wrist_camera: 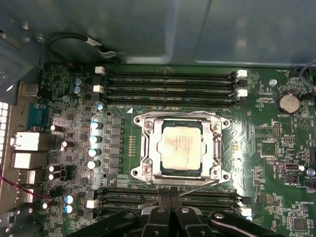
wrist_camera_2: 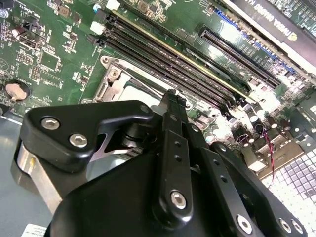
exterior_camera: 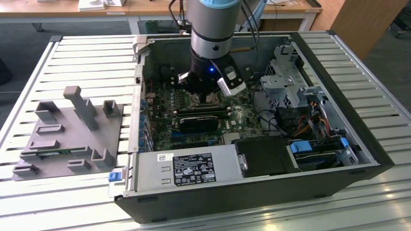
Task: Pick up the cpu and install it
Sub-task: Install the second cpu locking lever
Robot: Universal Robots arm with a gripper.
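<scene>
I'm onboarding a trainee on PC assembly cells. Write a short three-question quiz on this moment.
1. True or false: the cpu lies in the socket.
2. In the exterior view, the grey power supply sits at which end of the case: near or far?
3. The gripper holds: A) the cpu, B) a cable, C) nothing visible?

Key: 1 true; 2 near; 3 C.

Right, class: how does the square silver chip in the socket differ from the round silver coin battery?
The square silver cpu is larger than the round coin battery. The cpu lies framed by a metal socket bracket; the battery sits apart in its own holder. Both are flat, shiny metal.
</scene>
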